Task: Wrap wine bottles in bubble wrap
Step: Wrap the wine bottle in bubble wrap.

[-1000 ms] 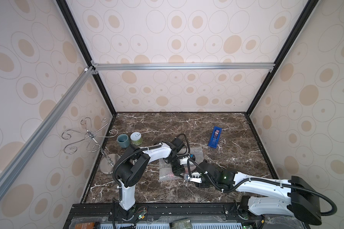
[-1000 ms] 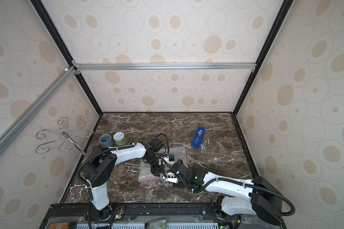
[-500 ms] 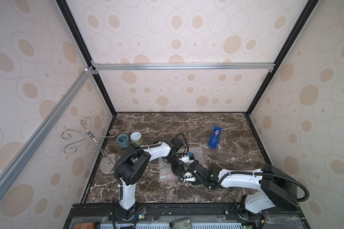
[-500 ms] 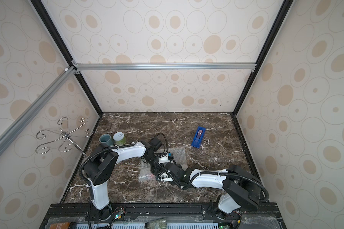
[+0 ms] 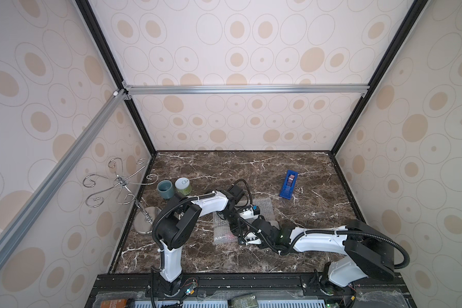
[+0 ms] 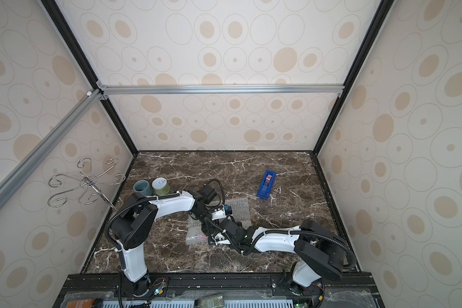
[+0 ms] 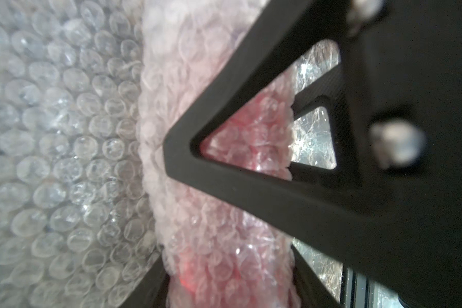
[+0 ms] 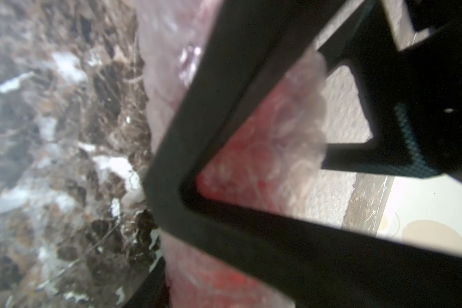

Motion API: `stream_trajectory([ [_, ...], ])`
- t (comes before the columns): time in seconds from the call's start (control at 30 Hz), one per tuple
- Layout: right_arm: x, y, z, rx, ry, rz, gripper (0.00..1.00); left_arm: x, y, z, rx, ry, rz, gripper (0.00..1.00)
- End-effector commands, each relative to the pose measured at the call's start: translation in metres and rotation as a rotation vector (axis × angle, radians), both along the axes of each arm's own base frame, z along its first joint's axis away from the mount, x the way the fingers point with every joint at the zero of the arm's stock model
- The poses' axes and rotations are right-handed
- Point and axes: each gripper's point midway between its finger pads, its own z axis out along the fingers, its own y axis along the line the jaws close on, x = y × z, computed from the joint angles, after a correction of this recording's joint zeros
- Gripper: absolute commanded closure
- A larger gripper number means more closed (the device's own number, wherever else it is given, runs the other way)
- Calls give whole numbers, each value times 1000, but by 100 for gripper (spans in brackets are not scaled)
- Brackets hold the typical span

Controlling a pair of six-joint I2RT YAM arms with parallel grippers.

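Observation:
The bubble wrap (image 5: 262, 208) (image 6: 239, 208) lies on the marble table in both top views, its near part rolled round the wine bottle (image 5: 226, 236) (image 6: 198, 236), which shows as a pink-red blur. My left gripper (image 5: 234, 226) (image 7: 227, 282) points down at the roll, and the wrapped bottle (image 7: 219, 240) fills the gap between its fingers. My right gripper (image 5: 242, 237) (image 8: 224, 290) comes in from the right beside it, with the red roll (image 8: 211, 280) against its visible finger. Each wrist view is crossed by the other gripper's black finger (image 7: 224, 173) (image 8: 171, 160). The cap is hidden.
A blue tape dispenser (image 5: 288, 184) stands at the back right. A green-and-white jar (image 5: 183, 186) and a teal cup (image 5: 166, 188) sit at the back left. A metal hook stand (image 5: 120, 184) rises by the left wall. Patterned walls close in three sides.
My right gripper has come down onto the wrapped bottle beside the left gripper. The right arm's elbow has swung about. The left arm has hardly moved.

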Motion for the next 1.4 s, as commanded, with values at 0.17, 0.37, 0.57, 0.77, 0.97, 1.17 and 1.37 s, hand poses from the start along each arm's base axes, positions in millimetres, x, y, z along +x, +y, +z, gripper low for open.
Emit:
stream_trajectory([
  [0.17, -20, -20, -29, -63, 195, -44, 81, -23, 40, -4, 141, 20, -23, 23],
  [0.37, -29, -18, -28, -48, 300, -52, 84, -11, 38, 21, 68, -36, 10, 21],
  [0.57, -37, -15, -26, -10, 459, -89, 86, -2, 34, 53, -68, -93, 49, 20],
  [0.77, -45, -18, -26, -31, 645, -142, 87, 18, 47, 70, -104, -218, 132, 20],
  [0.97, -47, -10, -16, -2, 842, -209, 88, 50, 74, 83, -63, -550, 256, 20],
  [1.17, -39, -1, -1, 31, 998, -258, 88, 49, 93, 109, -130, -809, 286, 18],
  [1.37, -26, 5, 6, 66, 1157, -322, 88, 17, 84, 113, -282, -933, 133, 16],
])
